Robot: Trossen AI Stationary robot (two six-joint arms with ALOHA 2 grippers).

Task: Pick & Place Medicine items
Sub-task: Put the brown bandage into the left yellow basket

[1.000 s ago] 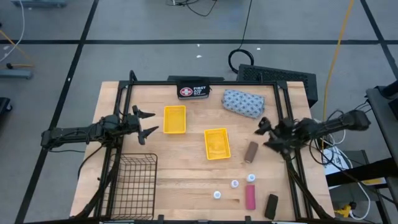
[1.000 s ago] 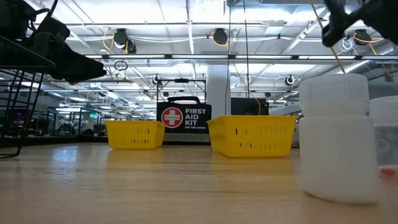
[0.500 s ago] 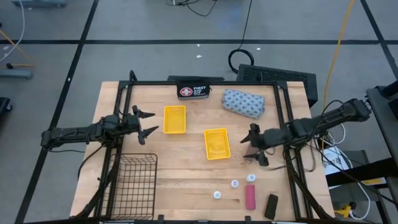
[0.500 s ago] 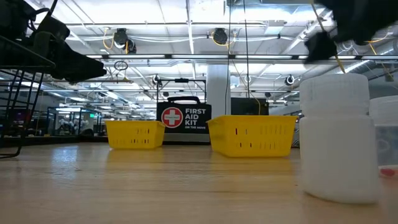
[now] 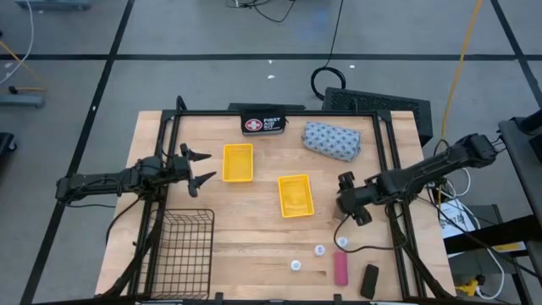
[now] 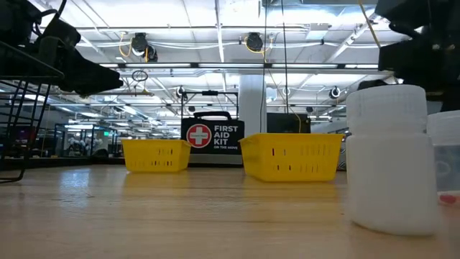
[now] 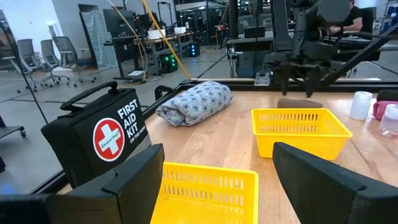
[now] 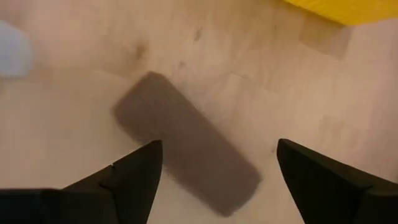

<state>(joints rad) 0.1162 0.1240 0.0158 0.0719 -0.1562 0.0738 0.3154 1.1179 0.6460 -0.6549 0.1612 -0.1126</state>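
Observation:
In the right wrist view my right gripper (image 8: 217,149) is open, one finger on each side of the small brown oblong (image 8: 186,152), which lies flat on the wood. I see no touch. From above, this gripper (image 5: 349,202) covers the oblong, just right of the nearer yellow tray (image 5: 295,196). The grey-blue pouch (image 5: 332,140) lies near the far edge. The pink bar (image 5: 340,268), the black block (image 5: 369,280) and three white containers (image 5: 320,251) sit near the near edge. My left gripper (image 5: 201,168) waits open, left of the farther tray (image 5: 238,163).
The black First Aid case (image 5: 262,124) stands at the far edge. A black wire basket (image 5: 182,246) occupies the near left corner. A black frame (image 5: 279,113) rims the table. Bare wood lies between the basket and the white containers.
My right gripper has moved toward the table's left and down, from beside the right frame rail to over the brown oblong, staying open. The oblong and the other items have kept their places.

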